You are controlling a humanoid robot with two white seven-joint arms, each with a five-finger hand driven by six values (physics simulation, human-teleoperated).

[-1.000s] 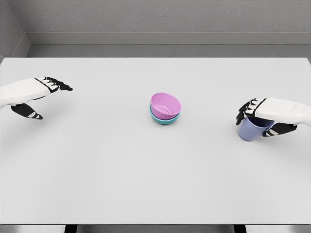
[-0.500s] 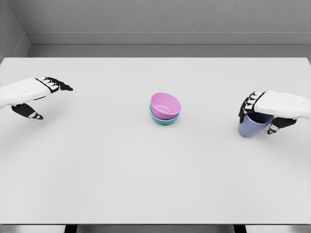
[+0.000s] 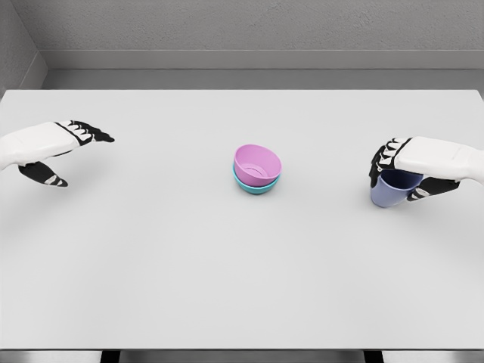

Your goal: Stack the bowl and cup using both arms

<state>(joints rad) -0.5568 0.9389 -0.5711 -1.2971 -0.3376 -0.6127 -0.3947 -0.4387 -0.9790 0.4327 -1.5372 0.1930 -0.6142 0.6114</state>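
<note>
**Cup in our right hand, bowls nested mid-table**

We hold the lavender cup [image 3: 388,190] at the right side of the white table [image 3: 227,272], well apart from the bowls. Our right hand [image 3: 412,168] covers its rim from above, black fingers [image 3: 383,159] curled down over the left edge and the thumb at the right side, so the cup is grasped. Whether its base touches the table or sits just clear of it, we cannot tell.

At the middle of the table the pink bowl [image 3: 257,165] sits nested inside the teal bowl [image 3: 255,185], tilted a little so its opening faces toward us and to the right; only a lower crescent of the teal one shows beneath it.

Our left hand [image 3: 57,144] hangs over the far left of the table, well away from the bowls, fingers stretched out and relaxed with the thumb apart below, holding nothing
</note>
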